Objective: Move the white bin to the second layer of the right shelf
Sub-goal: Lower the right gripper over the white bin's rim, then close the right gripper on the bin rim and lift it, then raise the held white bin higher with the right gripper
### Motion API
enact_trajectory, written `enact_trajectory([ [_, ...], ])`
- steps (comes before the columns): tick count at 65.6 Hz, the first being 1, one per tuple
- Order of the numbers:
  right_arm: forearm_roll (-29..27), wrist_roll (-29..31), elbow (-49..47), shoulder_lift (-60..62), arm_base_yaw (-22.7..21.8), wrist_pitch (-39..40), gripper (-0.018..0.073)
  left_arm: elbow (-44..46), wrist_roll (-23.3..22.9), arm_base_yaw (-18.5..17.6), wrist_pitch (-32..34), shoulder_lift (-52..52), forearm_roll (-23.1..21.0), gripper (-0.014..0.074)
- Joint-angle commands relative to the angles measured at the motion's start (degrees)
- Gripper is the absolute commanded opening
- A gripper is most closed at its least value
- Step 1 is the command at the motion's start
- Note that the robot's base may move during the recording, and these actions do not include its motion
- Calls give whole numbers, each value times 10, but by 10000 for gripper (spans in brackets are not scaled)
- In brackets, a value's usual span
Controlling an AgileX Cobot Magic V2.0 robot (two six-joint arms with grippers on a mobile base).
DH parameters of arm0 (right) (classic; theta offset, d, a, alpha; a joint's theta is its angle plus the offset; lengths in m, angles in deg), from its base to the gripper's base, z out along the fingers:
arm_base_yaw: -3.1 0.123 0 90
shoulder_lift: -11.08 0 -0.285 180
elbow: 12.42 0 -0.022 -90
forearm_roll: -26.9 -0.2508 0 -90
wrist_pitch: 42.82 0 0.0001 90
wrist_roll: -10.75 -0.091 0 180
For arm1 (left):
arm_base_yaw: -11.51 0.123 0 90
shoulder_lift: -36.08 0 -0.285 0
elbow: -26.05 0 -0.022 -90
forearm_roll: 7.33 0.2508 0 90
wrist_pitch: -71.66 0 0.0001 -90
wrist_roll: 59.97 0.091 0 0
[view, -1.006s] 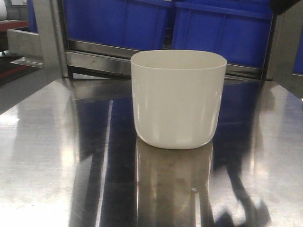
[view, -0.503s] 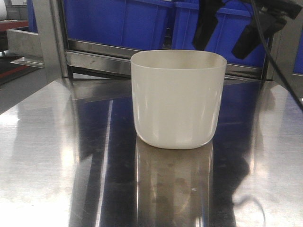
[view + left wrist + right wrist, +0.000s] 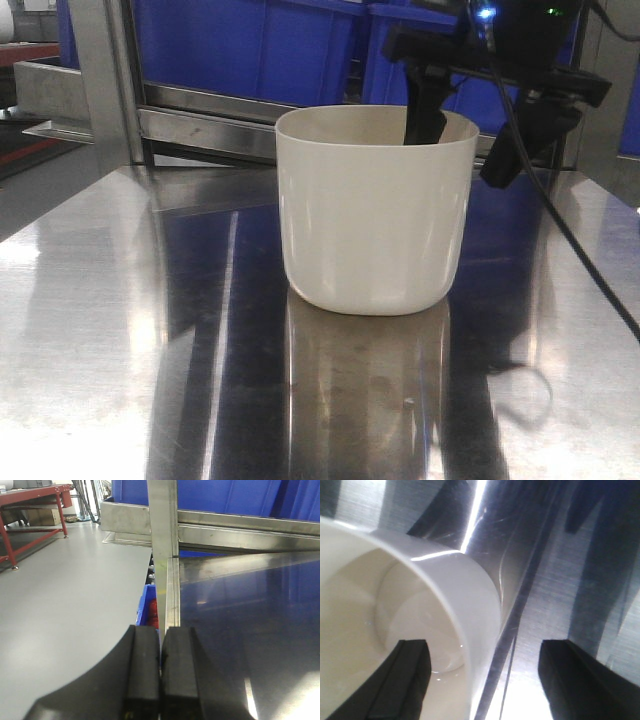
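Observation:
The white bin (image 3: 370,210) stands upright on the shiny steel tabletop (image 3: 100,330), mouth up and empty. My right gripper (image 3: 470,130) is open and straddles the bin's far right rim: one finger (image 3: 425,110) is inside the mouth, the other (image 3: 520,140) hangs outside the wall. In the right wrist view the bin's wall (image 3: 465,595) runs between my right gripper's (image 3: 482,680) two spread black fingers. My left gripper (image 3: 160,670) is shut and empty, over the table's left edge. The roller shelf level is only partly in view.
Large blue crates (image 3: 250,45) sit behind on a steel rack with a flat front bar (image 3: 200,125) and an upright post (image 3: 100,80). A black cable (image 3: 570,250) trails from my right arm across the table. Grey floor and a red bench (image 3: 30,500) lie left.
My right gripper came down from the top right, from almost out of view to straddling the bin's far right rim. The bin has not moved.

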Motion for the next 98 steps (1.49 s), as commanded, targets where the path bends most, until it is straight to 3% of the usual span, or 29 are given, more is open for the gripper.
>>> enact_trajectory([
  [1, -4, 2, -21, 21, 2, 9, 559, -21, -2, -3, 49, 8, 0, 85],
  [35, -4, 2, -20, -10, 2, -7, 531, -21, -2, -3, 49, 8, 0, 85],
  [43, -4, 2, -23, -10, 2, -6, 362, -21, -2, -3, 49, 8, 0, 85],
  [53, 5, 2, -24, 10, 2, 12, 31, -21, -2, -3, 49, 8, 0, 85],
  [57, 12, 2, -24, 24, 2, 24, 72, -21, -2, -3, 49, 8, 0, 85],
  [85, 56, 2, -23, 178, 2, 105, 52, -21, -2, -3, 49, 8, 0, 85],
  [98, 75, 2, 25, 267, 0, 150, 52, -21, -2, -3, 49, 8, 0, 85],
])
